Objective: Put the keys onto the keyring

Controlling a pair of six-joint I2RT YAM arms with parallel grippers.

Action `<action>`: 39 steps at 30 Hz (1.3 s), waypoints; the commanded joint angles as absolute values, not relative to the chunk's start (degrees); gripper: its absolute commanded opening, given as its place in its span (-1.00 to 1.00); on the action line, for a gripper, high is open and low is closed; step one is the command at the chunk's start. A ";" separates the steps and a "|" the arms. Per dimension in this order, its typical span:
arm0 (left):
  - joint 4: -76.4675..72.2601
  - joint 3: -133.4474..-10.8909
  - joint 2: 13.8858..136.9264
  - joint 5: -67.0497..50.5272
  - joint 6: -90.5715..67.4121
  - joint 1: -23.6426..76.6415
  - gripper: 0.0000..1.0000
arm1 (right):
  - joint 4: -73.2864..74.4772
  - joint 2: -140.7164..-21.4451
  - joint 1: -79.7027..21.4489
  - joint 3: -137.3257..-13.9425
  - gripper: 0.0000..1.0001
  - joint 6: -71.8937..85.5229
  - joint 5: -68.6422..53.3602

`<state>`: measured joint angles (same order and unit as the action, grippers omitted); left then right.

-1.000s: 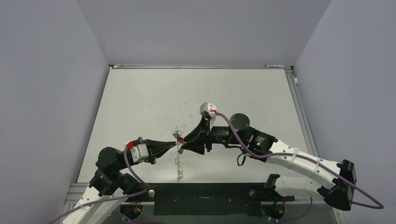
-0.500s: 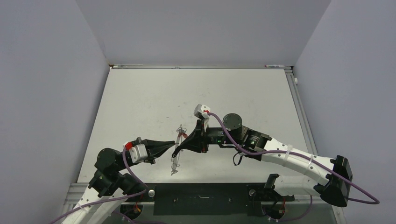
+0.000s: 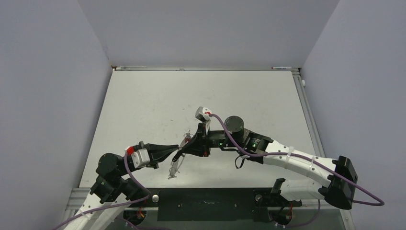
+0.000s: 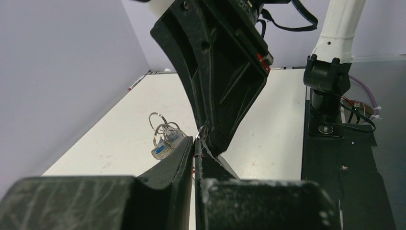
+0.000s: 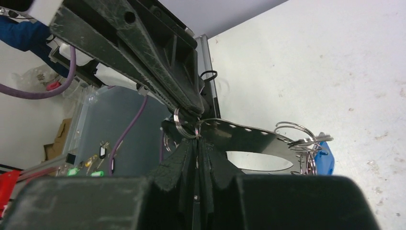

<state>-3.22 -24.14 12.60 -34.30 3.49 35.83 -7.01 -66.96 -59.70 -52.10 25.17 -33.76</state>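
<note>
My left gripper [image 3: 176, 150] and right gripper [image 3: 183, 147] meet tip to tip above the near middle of the table. The keyring [image 3: 173, 168], a flat silver metal strip with small wire rings, hangs tilted between them. In the left wrist view my left gripper [image 4: 195, 143] is shut, with a sliver of the red key in the slit. The blue key [image 4: 162, 149] and small rings hang just left of it. In the right wrist view my right gripper [image 5: 196, 143] is shut on the keyring [image 5: 182, 125] right under the left fingers [image 5: 143, 62]. The blue key [image 5: 326, 156] hangs to the right. The black key is not visible.
The white table [image 3: 158, 100] is walled at the left, back and right. A black base plate [image 3: 206, 203] runs along the near edge between the arm bases. The right arm's base post [image 4: 330, 72] stands at the table's edge.
The right arm has swung left and both grippers have shifted slightly left. The keyring has tilted, its lower end swinging toward the left.
</note>
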 commanded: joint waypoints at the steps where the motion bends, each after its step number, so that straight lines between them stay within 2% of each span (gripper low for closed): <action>1: -7.55 -25.11 11.91 -34.41 2.26 35.46 -1.00 | -13.41 -71.62 -59.72 -53.41 -0.89 30.31 -36.48; 8: -7.69 -25.09 11.28 -34.11 1.69 35.42 -1.00 | -15.71 -73.53 -59.27 -53.44 -0.90 31.49 -37.21; 27: -7.68 -24.76 10.93 -35.25 2.42 35.42 -1.00 | -2.62 -70.03 -58.71 -59.94 -0.89 23.71 -33.91; 39: -7.56 -24.70 10.98 -35.41 2.86 35.42 -1.00 | -0.26 -67.61 -58.18 -60.79 -0.89 22.52 -32.96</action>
<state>-3.51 -23.83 11.09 -33.91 3.22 35.16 0.75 -69.45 -58.78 -57.91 23.57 -34.72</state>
